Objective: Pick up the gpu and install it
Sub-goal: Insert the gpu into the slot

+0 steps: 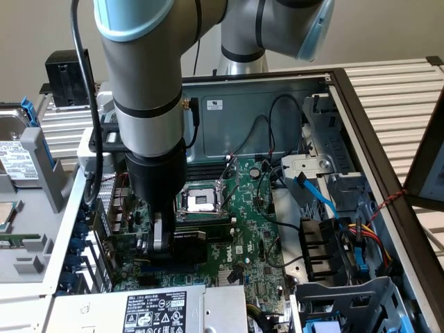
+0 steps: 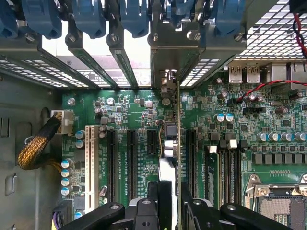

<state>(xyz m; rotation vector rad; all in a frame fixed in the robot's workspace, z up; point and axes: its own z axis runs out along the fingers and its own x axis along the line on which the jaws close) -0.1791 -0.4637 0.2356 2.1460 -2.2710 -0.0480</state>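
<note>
Fingers (image 2: 192, 211) closed on gpu (image 2: 173, 158), card held edge-on, upright, bracket end toward rear slot openings (image 2: 144, 76) of case. Gripper (image 1: 161, 243) low inside open computer case (image 1: 361, 139), over motherboard (image 1: 257, 222) just beside cpu socket (image 1: 198, 201). Judged step: install, card lowered at expansion slot (image 2: 189, 158); cannot tell if edge connector seated. Next move calls for straight downward press, card kept square to slot, bracket lined up with rear opening. Risk: tilt jams connector.

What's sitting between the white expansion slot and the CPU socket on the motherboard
In the wrist view, black expansion slots and the gpu, seen edge-on, stand between the white slot and the CPU socket.
</note>
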